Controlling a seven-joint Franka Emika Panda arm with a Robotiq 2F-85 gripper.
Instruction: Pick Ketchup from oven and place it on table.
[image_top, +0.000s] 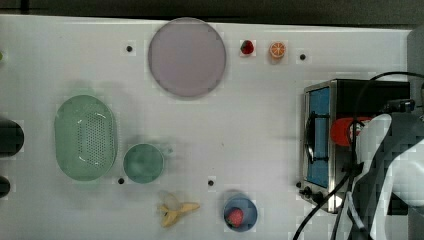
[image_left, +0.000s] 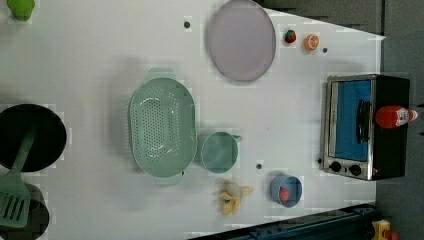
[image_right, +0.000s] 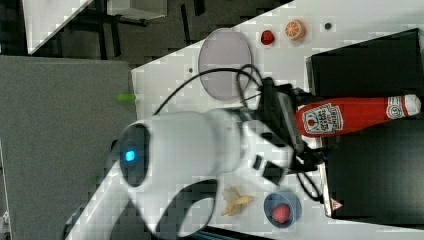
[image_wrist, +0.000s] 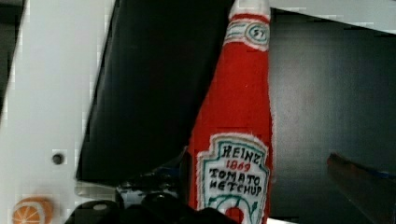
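The ketchup (image_left: 395, 116) is seen lying on its side on the black top of the oven (image_left: 367, 127) in the left view, above the blue glass door, with its white cap pointing to the left view's right. In the right view the gripper (image_right: 300, 131) is shown at the bottle's base end, and the bottle is not grasped. The label reading "tomato ketchup" is made out in the wrist view, where the ketchup (image_wrist: 236, 116) crosses the dark oven top. In the top view the bottle (image_top: 345, 131) is partly covered by the white arm (image_top: 395, 165) and its cables. On the table (image_top: 250, 125) a colander (image_top: 86, 137), a cup (image_top: 143, 163), a banana (image_top: 176, 209) and a plate (image_top: 187, 57) are shown well apart from the oven
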